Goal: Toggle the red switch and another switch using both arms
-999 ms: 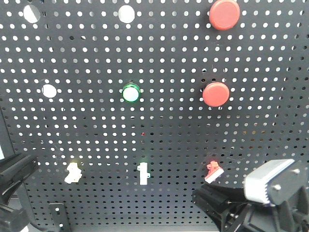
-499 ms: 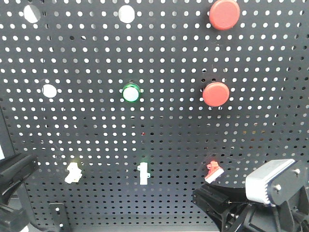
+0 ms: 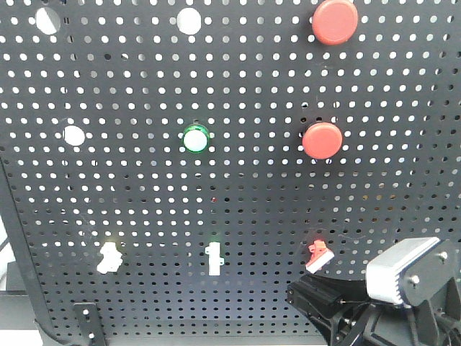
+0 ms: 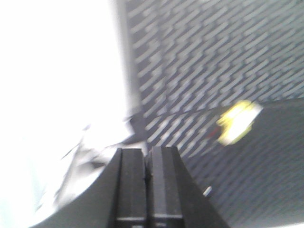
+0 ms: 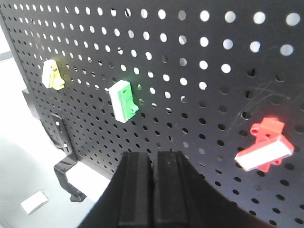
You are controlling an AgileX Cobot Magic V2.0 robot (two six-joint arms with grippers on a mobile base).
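The red switch (image 3: 318, 254) sits low on the right of the black pegboard (image 3: 238, 86), its white lever tilted; it also shows in the right wrist view as the red switch (image 5: 266, 145). My right gripper (image 3: 301, 295) is shut and empty, just below and left of it, apart from it; from the wrist, the right gripper (image 5: 153, 154) has its jaws pressed together. The pale yellow switch (image 3: 108, 257) is at the lower left. My left gripper (image 4: 146, 151) is shut and empty, with the blurred yellow switch (image 4: 237, 121) up to its right. The left arm is out of the front view.
A white toggle with a green mark (image 3: 213, 259) sits between the two switches. Two big round red buttons (image 3: 322, 140) are above the red switch, a green-ringed button (image 3: 195, 138) mid-board. A metal bracket (image 5: 66, 161) hangs under the board's lower edge.
The left arm, seen at the lower left edge of the front view before, has dropped out of that view. The right arm has barely moved.
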